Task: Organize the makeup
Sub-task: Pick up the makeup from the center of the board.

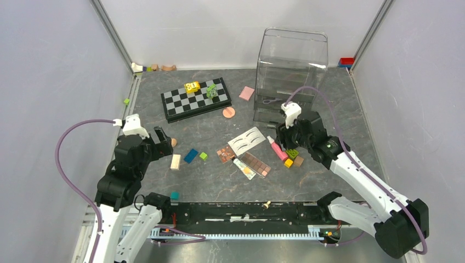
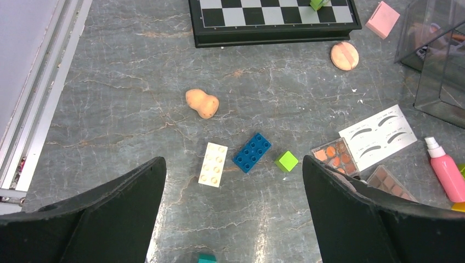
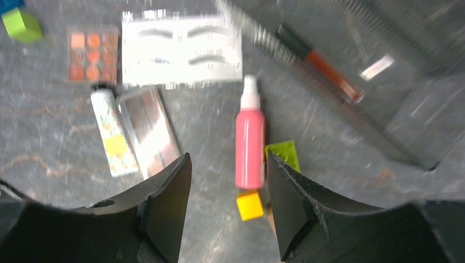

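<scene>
Sponge (image 2: 202, 103) whole only in left wrist view

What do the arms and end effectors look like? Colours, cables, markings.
The left arm and right arm: white links, black joints, white wrist camera blocks, each trailing a lilac cable. The left end effector and right end effector: two broad matte-black fingers, blunt tips. Small green light on the right forearm. No readable markings.

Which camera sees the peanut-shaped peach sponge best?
The left wrist view: the peanut-shaped peach sponge lies whole, sharp and uncovered there. The top external view shows only a small bit of it peeking out beside the left gripper. The right wrist view misses it.
</scene>
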Motion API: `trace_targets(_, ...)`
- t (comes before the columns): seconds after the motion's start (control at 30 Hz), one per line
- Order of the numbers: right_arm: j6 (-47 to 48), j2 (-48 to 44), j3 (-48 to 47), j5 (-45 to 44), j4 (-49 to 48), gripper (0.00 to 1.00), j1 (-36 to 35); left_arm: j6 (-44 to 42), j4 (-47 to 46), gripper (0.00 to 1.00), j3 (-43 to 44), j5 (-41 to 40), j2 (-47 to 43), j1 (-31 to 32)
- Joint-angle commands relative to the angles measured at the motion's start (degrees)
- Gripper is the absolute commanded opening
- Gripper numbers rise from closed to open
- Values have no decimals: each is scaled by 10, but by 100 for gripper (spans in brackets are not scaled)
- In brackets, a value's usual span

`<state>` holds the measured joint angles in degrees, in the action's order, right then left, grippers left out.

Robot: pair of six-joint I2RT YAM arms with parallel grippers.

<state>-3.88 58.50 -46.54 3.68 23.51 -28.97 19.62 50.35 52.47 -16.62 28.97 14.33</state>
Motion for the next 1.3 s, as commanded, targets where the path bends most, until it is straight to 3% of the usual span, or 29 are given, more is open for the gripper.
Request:
trace_targets(0.0, -30, -28, 51, 54, 34, 59, -4, 3, -27, 100, 0, -13, 8, -2)
trace_targets(0.17, -31, -28, 74, 53, 21, 68, -67, 3, -28, 100, 0, -11, 11, -3)
trace_targets(0.33, -11, 44, 52, -1, 26, 74, -161, 3, -27, 100, 0, -12, 11, -3)
trace_targets(0.7, 93, 185, 20, -12, 7, 87, -188, 4, -27, 100, -1, -13, 2, -3)
trace_targets(0.73, 94, 191, 18, -7, 1, 96, -188, 3, -27, 100, -1, -13, 2, -3)
trace_targets(0.77, 97, 196, 16, 1, -4, 98, -189, 3, -27, 100, -1, -13, 2, -3)
trace_targets(1.27, 105, 279, 20, 7, -33, 97, -201, 2, -27, 100, -1, -11, -1, -3)
